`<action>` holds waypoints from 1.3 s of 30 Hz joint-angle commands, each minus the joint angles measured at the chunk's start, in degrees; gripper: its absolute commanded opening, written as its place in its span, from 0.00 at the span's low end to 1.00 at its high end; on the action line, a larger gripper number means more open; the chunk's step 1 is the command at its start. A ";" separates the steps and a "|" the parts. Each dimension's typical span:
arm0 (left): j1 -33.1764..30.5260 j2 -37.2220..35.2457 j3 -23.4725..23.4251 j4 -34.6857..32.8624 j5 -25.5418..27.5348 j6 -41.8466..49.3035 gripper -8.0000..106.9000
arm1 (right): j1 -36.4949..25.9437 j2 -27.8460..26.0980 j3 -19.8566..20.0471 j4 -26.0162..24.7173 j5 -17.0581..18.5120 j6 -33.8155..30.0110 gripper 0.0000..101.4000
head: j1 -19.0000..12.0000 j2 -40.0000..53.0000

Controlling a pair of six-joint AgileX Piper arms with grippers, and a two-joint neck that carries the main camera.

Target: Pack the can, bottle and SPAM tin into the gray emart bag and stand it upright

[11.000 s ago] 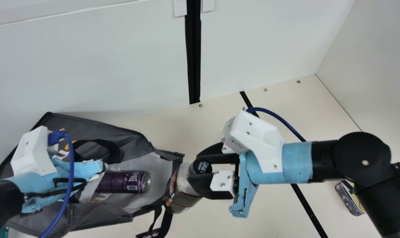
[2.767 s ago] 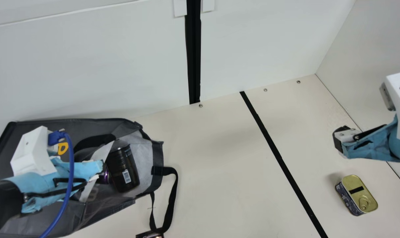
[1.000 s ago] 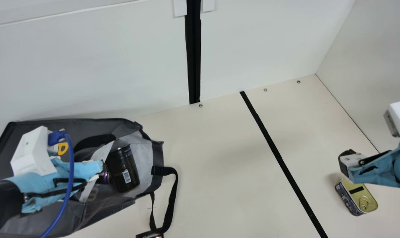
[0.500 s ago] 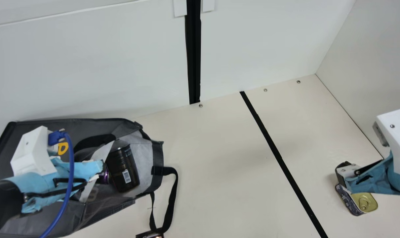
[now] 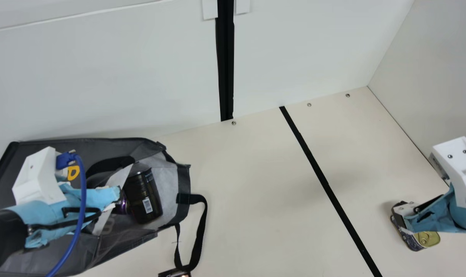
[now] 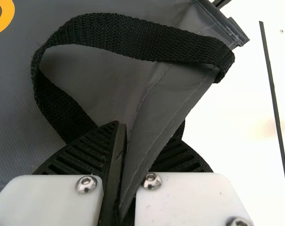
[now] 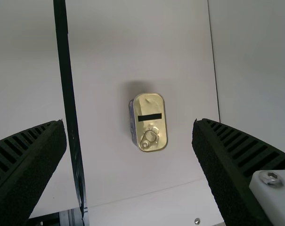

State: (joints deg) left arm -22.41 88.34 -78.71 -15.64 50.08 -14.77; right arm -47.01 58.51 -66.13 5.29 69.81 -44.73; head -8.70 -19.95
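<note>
- At the robot's right in the main view, you will note the SPAM tin (image 5: 423, 239) on the table (image 5: 273, 227), partly covered by the right gripper (image 5: 399, 216); its exposed end points toward the near side of the table. Its long axis slants, far end toward the robot's left.
- At the opposite side, same view, the gray emart bag (image 5: 36, 144) lies on its side, with the bottle (image 5: 143, 200) and part of the can (image 5: 121, 206) seen in its mouth. The right arm is clearly the nearer to the tin, the left well apart.
- In the left wrist view, you find the left gripper closed on a fold of the bag's wall; in my judgement it should hold there.
- In the right wrist view, the claw stands wide, gripping nothing. The tin lies ahead, between its fingers and touching neither, lid up, closer to the finger with the visible screw. Its long axis runs across the closing line, so closure should meet the long sides. Finding: you should centre on the tin, then advance; off-centre, one finger may strike or push it first.
</note>
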 commanded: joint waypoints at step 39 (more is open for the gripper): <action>0.00 0.00 0.00 0.00 0.00 0.00 0.00 | -16.89 10.93 5.38 3.07 0.10 -20.23 0.94 | -1.30 -0.05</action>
State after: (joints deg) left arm -22.41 88.34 -78.71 -15.64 50.08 -14.77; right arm -64.05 69.30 -60.75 8.46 69.83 -65.20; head -8.70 -19.86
